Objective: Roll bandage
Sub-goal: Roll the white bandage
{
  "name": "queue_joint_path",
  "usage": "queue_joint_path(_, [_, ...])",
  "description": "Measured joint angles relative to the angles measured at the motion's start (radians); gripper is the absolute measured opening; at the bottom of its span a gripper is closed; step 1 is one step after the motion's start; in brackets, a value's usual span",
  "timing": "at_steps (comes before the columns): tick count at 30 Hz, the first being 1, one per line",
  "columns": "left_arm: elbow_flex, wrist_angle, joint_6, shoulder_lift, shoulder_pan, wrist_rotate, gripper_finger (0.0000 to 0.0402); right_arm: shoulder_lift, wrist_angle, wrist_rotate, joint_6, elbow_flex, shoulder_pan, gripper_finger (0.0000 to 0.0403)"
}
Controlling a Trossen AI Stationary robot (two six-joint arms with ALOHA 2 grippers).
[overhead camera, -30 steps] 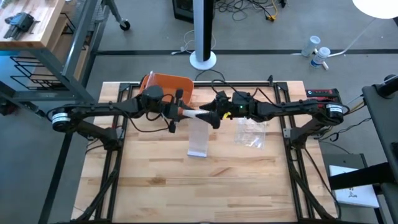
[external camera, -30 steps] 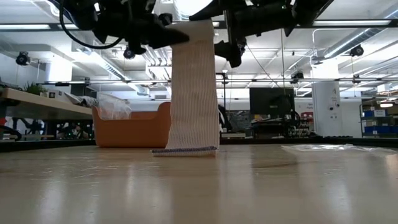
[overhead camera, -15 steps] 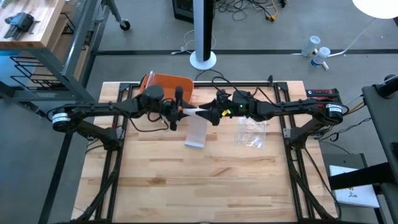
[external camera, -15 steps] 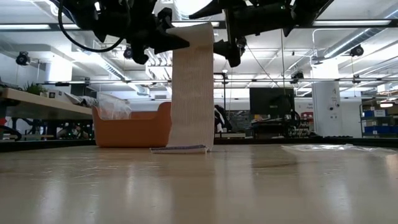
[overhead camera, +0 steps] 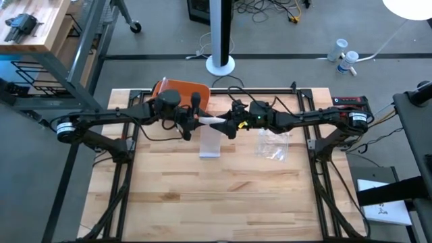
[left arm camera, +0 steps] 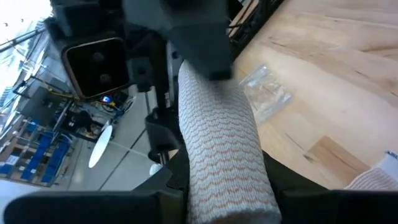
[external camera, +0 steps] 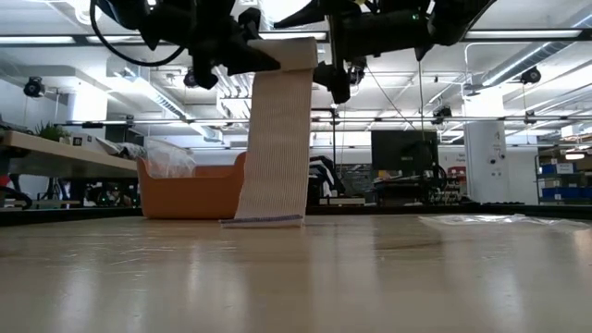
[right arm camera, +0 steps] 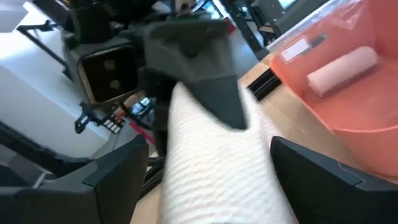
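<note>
A white bandage roll [overhead camera: 213, 120] hangs above the middle of the table, between my two grippers. My left gripper [overhead camera: 200, 120] is shut on its left end and my right gripper [overhead camera: 228, 123] is open around its right end. From the roll a ribbed strip [external camera: 276, 139] hangs down at a slant. The strip's lower end [external camera: 268, 220] lies on the table. In the left wrist view the roll [left arm camera: 217, 143] runs forward between my fingers. The right wrist view shows the same roll [right arm camera: 211, 155]. My left gripper pinches the roll's left end [left arm camera: 214, 186] between its two fingers [left arm camera: 163, 184]. It comes level from the table's left, fingers along the roll. The roll is lifted clear. My right gripper has the roll's right end [right arm camera: 217, 193] between its two open fingers [right arm camera: 118, 168]. It comes level from the table's right, fingers along the roll, whose strip hangs down to the table.
An orange bin [overhead camera: 181, 93] stands at the far left of the table, with another rolled bandage [right arm camera: 342, 67] inside. A clear plastic bag [overhead camera: 273, 144] lies on the table to the right of the strip. The near half of the table [overhead camera: 216, 202] is bare wood.
The strip's lower end has slid along the table toward the far left. The strip hung nearly straight before and now slants. My left gripper has stayed shut on the roll.
</note>
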Motion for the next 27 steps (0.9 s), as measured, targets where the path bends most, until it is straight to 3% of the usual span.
queue_joint_path(11, [0.0, 0.011, 0.033, 0.0, -0.002, -0.087, 0.0084, -0.004, 0.033, -0.011, 0.071, 0.0, 0.001, 0.0324])
queue_joint_path(27, [0.0, 0.018, 0.051, -0.002, -0.002, -0.09, 0.0084, -0.011, 0.03, -0.04, 0.072, -0.001, 0.003, 0.029])
